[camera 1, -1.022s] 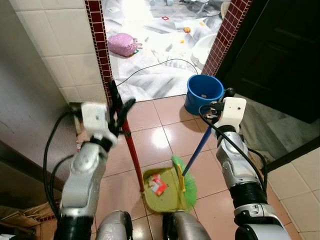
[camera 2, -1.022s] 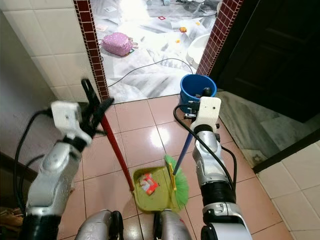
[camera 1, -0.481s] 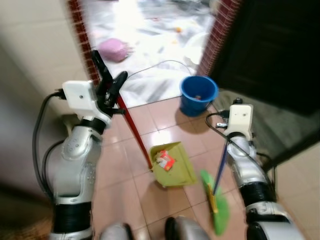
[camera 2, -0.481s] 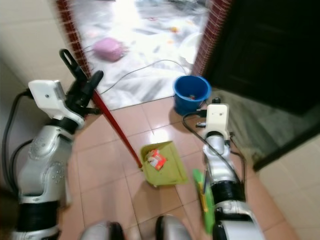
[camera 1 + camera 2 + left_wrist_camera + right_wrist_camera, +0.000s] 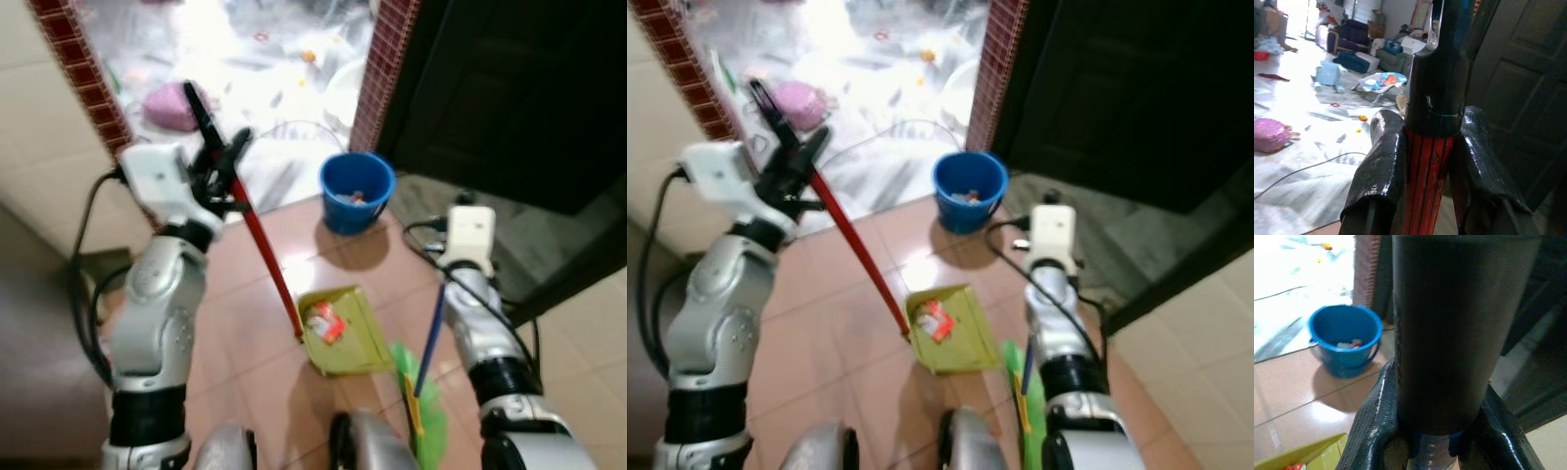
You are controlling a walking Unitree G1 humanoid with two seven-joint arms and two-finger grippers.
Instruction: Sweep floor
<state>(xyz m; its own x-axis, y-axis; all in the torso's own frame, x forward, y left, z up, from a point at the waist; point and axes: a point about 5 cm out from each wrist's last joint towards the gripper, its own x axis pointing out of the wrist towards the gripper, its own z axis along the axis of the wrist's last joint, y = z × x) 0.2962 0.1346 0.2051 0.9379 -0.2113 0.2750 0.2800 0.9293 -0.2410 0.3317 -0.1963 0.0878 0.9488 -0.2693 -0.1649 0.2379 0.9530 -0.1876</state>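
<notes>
Both arms hold long-handled sweeping tools over the glossy terracotta tile floor (image 5: 245,323).
The left arm is raised, elbow bent, its left gripper (image 5: 217,162) clamped around the red dustpan handle (image 5: 266,259), which slants down to the yellow-green plastic dustpan (image 5: 343,323) held up off the tiles with a red-and-white crumpled wrapper (image 5: 324,321) in it. The right arm reaches forward, its right gripper (image 5: 1437,431) closed on the blue broom handle (image 5: 428,343); the green bristle broom head (image 5: 423,416) sits just beside the dustpan. A round blue plastic bucket (image 5: 357,190) stands near the doorway.
</notes>
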